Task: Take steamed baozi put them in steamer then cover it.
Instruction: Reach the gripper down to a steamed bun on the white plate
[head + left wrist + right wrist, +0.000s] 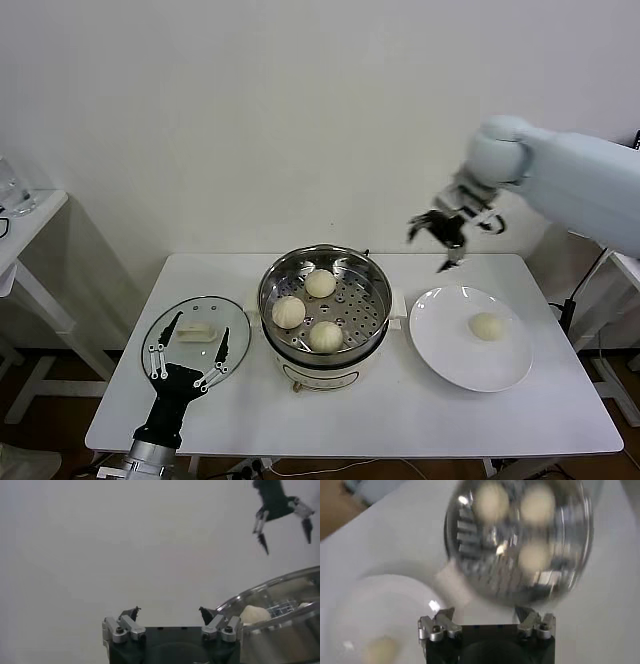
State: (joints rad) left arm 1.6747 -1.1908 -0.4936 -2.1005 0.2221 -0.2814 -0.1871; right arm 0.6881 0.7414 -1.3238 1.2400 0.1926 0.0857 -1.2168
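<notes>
Now | right pincer (447,232) released above plate (440,340) | left pincer (188,345) released over cover (240,312) | three baozi (289,312) in steamer (372,280)

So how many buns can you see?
4 buns. Three sit inside the steamer: one at the back, one on the left, one at the front. One lies on the white plate. None seem hidden.

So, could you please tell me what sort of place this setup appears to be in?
Probably a lab mock-up of a kitchen counter: a white folding table against a bare wall, holding an electric steamer with buns, a glass lid and a white plate.
</notes>
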